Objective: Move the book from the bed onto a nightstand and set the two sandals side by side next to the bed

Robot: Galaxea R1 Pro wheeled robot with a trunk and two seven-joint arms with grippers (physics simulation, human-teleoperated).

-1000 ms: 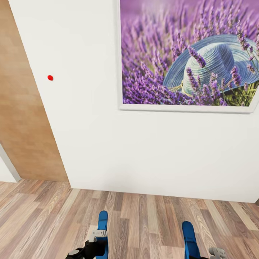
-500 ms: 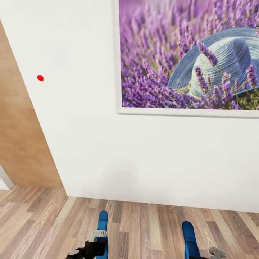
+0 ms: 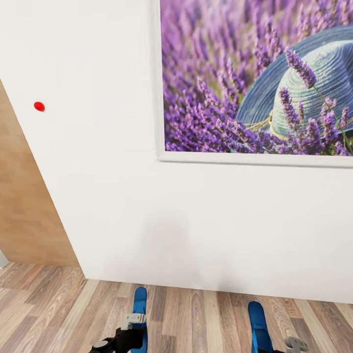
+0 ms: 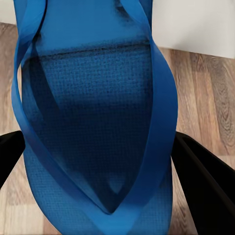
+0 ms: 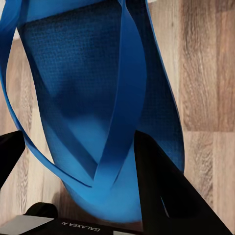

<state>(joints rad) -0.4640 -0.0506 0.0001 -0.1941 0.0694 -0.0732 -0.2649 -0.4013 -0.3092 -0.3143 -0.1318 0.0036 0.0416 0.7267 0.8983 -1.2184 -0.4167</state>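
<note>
Your head camera faces the white wall (image 3: 122, 196) closely, tilted downward.
Each wrist camera looks along its fingers, hard against a sandal (image 4: 98, 122); all share the plank floor (image 3: 206, 318).

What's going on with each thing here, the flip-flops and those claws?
Left sandal: off the floor, clamped in the left claw.
Right sandal: off the floor, clamped in the right claw.
Lavender picture: hanging on the white wall.

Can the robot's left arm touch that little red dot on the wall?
Probably not. The red dot sits high on the white wall, while the left gripper is low and already holds a blue sandal.
</note>
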